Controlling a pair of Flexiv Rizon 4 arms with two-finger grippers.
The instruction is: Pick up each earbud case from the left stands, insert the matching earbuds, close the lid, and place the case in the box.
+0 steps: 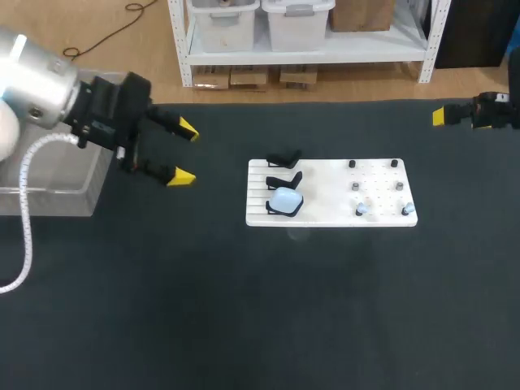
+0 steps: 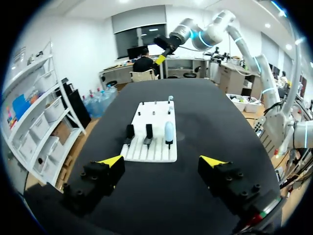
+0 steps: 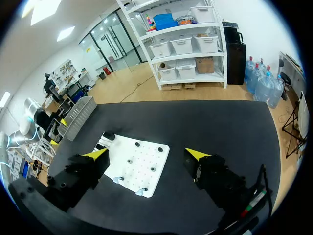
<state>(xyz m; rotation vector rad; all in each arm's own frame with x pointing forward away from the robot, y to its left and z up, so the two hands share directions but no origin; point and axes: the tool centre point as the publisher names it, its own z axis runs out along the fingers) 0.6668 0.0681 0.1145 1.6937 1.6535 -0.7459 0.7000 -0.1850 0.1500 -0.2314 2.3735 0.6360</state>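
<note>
A white board [image 1: 331, 193] lies mid-table with three black stands along its left side. A pale blue earbud case [image 1: 285, 199] rests on the nearest stand; the other two stands are bare. Two small pale earbuds [image 1: 363, 210] sit on pegs at the board's near right. My left gripper [image 1: 180, 152] hovers open left of the board, holding nothing. In the left wrist view the left gripper [image 2: 162, 161] faces the board, with the case [image 2: 168, 132] ahead of it. My right gripper [image 1: 443, 116] is at the far right, open and empty. The right gripper [image 3: 146, 154] is to the right of the board [image 3: 139, 169].
A clear box [image 1: 49, 187] stands at the table's left edge beneath my left arm. Several small dark pegs [image 1: 394, 163] stand on the board's right half. The black tabletop [image 1: 284, 309] surrounds the board.
</note>
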